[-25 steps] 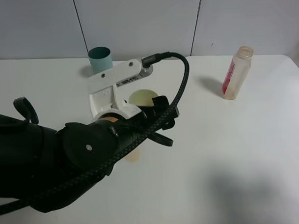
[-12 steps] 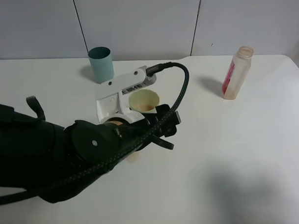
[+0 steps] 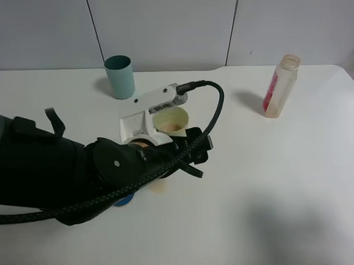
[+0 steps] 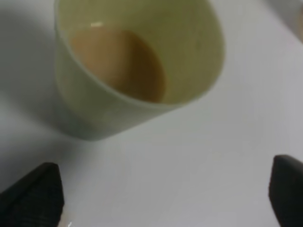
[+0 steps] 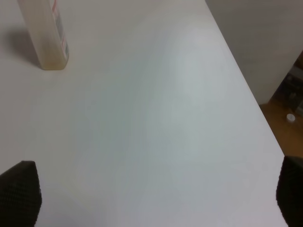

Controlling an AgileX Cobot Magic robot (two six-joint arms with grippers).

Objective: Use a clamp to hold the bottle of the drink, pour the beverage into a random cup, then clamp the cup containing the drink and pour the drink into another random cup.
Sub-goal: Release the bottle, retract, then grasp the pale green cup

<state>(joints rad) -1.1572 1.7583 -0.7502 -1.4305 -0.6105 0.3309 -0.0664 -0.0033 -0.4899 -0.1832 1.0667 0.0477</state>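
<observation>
— Cup (image 3: 170,118) stands near the middle of the bench (image 3: 255,194), with drink (image 4: 118,61) inside. Jaws?
— Left jaws gape just short of it, not touching. Right jaws gape, empty. Closing off-centre could tip it and spill.

From high we overlooked the table (image 3: 272,187), sharing the cup (image 4: 142,61) with our close left-wrist view, the far-right bottle (image 5: 47,38) with our right.
</observation>
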